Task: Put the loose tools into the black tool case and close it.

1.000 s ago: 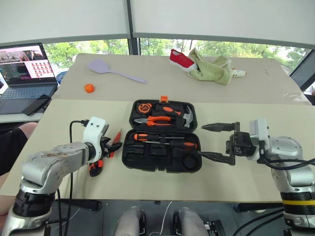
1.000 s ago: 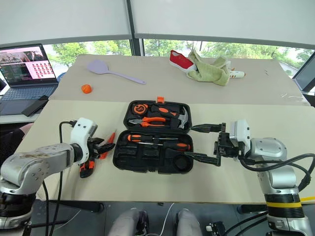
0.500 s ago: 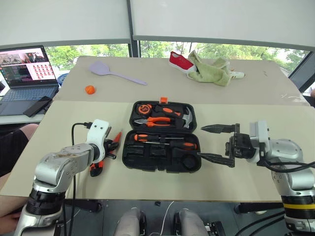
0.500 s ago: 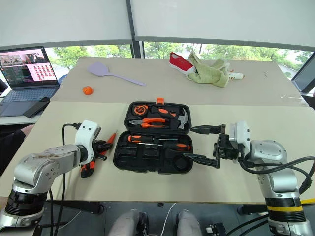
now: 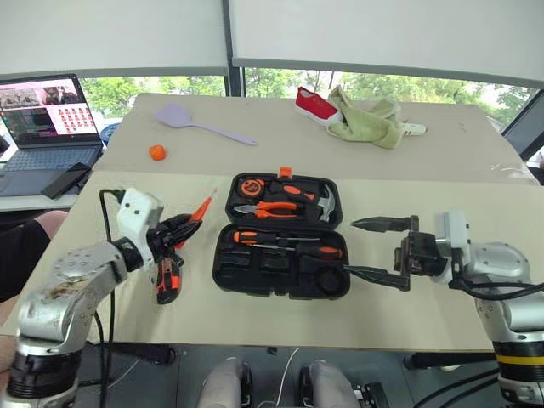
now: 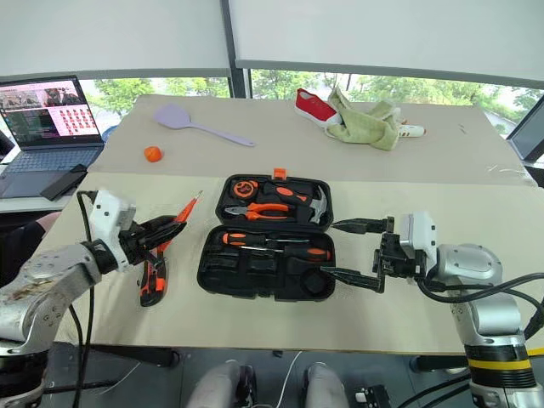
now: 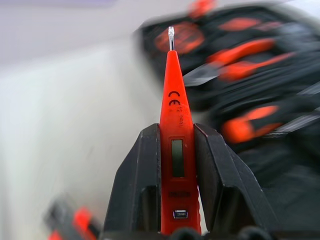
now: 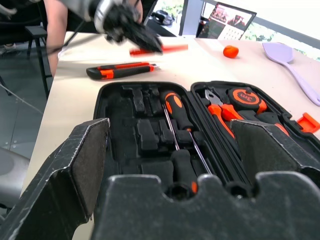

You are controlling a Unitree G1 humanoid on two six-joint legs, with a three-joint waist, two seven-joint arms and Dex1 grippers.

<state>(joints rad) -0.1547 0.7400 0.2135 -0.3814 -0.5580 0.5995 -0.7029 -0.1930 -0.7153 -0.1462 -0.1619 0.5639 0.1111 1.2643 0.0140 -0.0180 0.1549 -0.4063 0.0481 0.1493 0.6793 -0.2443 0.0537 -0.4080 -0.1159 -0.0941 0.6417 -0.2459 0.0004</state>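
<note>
Two screwdrivers (image 5: 287,245) lie in the black tool case (image 5: 280,270); left gripper (image 5: 183,224) jaws pinch one tester screwdriver (image 7: 175,145) left of it; right gripper (image 5: 374,250) jaws spread wide.

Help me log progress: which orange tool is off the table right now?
The slim orange tester screwdriver, clamped in the left claw. The utility knife lies on the table; the rest sit in the black tool case.

Left claw (image 7: 175,195) clamped on slim orange tester screwdriver (image 7: 173,130); blurred open tool case (image 7: 250,100) beyond tip
</note>
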